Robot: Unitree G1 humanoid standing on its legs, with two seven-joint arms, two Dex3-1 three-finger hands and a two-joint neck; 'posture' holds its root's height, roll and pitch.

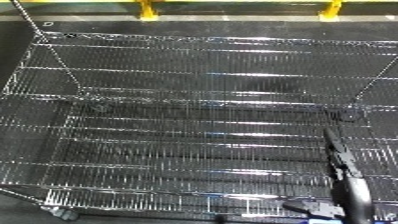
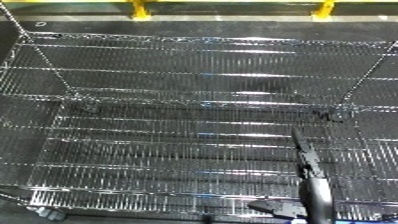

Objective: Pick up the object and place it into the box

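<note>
A large chrome wire shelf rack fills almost the whole view, and I look down onto its mesh shelves, one above another. I see no loose object on it or anywhere else. My right hand [image 1: 348, 190] comes in from the lower right over the rack's near right corner. Its black fingers [image 2: 306, 155] reach straight out over the mesh and its thumb [image 1: 306, 206] sticks out to the left. Nothing shows between the fingers and the thumb. My left hand is out of sight.
The rack stands on small castors [image 1: 58, 212] on a dark floor. Yellow frame legs [image 1: 147, 9] stand on the floor beyond its far rim, next to a pale floor stripe. A castor shows through the mesh at the right [image 1: 353, 116].
</note>
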